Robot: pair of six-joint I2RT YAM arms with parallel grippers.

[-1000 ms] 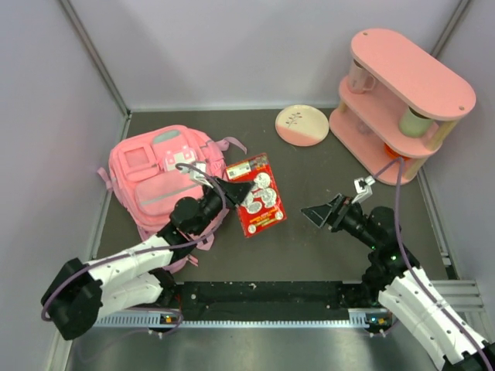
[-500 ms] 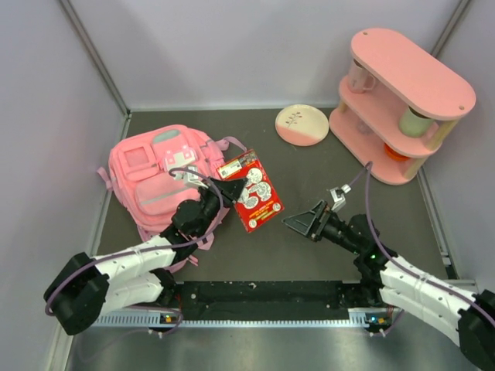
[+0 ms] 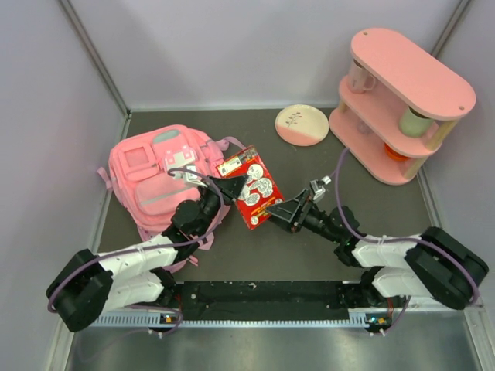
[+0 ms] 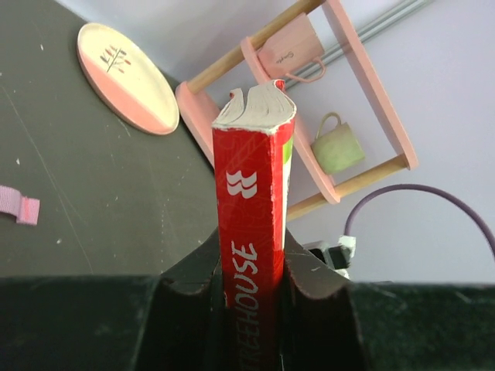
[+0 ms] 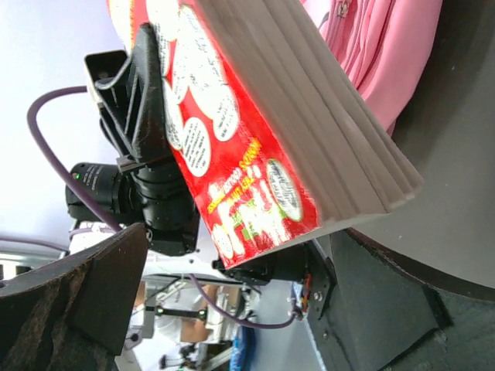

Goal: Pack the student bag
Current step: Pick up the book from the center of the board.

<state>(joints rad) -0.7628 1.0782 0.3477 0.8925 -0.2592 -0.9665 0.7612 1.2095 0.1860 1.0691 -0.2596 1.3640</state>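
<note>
From above, the jaws of the left gripper (image 3: 234,186) clamp narrowly on the red book (image 3: 255,189), which tilts up beside the student bag (image 3: 155,171) lying at the left of the counter (image 3: 309,164). Left wrist: they pinch its spine. Right wrist: the right gripper (image 5: 236,247) gapes wide, with the book's corner between its jaws. A second ago it hung well to the right.

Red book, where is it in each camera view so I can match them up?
Top external: red book at centre, tilted, just right of the pink backpack.
Left wrist: its spine stands upright at centre.
Right wrist: cover and page edges fill the upper middle.
Shared landmark: the left gripper holding it, visible in all three.
</note>
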